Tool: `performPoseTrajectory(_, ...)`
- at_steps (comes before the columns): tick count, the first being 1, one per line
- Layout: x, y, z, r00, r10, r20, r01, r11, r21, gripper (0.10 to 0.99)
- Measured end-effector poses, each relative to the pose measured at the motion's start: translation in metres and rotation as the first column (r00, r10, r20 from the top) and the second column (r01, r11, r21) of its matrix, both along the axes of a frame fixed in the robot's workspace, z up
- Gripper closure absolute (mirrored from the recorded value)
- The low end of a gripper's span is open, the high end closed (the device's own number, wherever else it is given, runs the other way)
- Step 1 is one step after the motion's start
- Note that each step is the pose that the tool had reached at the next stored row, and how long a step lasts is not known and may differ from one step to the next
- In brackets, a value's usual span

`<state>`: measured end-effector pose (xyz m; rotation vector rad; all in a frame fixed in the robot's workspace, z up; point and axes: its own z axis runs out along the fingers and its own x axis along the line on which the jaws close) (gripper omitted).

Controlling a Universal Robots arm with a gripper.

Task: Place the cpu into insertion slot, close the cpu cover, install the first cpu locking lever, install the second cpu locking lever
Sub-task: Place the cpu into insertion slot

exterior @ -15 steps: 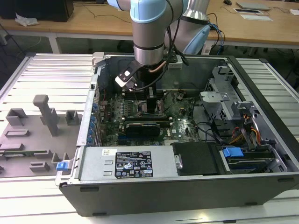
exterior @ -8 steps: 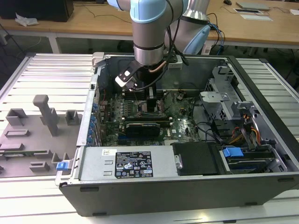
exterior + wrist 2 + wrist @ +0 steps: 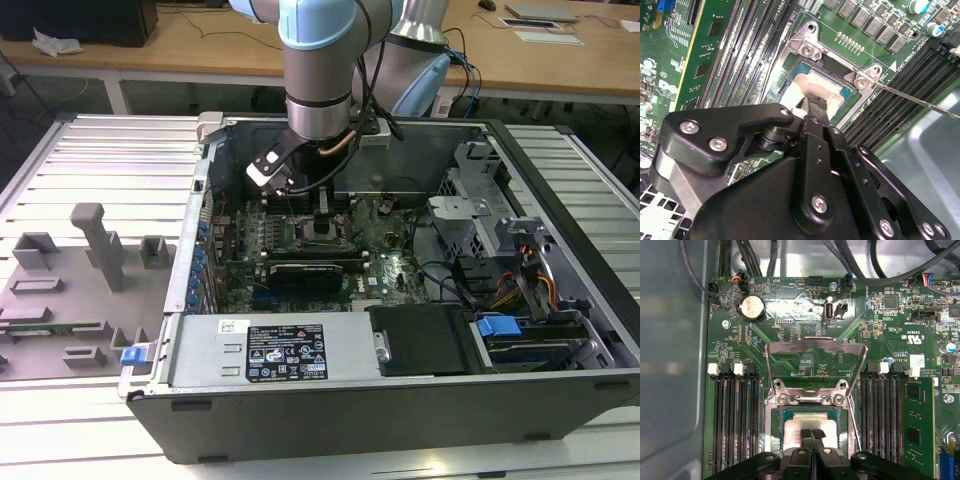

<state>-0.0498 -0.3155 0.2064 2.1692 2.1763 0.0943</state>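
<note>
The cpu (image 3: 796,427) lies flat in the insertion slot (image 3: 781,412), its dull silver top showing in both wrist views (image 3: 807,86). My gripper (image 3: 811,433) is shut, its two black fingertips pressed together and resting on or just above the chip's middle (image 3: 812,102). The cpu cover (image 3: 815,344) stands open, tilted back from its hinge at the socket's far edge. A thin wire locking lever (image 3: 920,102) sticks out from the socket corner, unlatched. In the exterior view the gripper (image 3: 323,215) hangs over the insertion slot (image 3: 326,236) inside the open computer case.
Memory slots (image 3: 735,420) flank the socket on both sides. A grey power-supply box (image 3: 265,350) and a black drive bay (image 3: 420,340) line the case front. Cables (image 3: 500,275) bunch at the exterior view's right. Grey fixtures (image 3: 100,245) stand outside, on the left.
</note>
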Motion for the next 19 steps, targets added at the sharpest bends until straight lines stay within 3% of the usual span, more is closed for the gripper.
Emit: performPoseTrajectory(19, 0.0006, 0.0000, -0.0029, 1.0000, 0.000, 0.0003, 0.000, 1.0000, 0.004, 0.980)
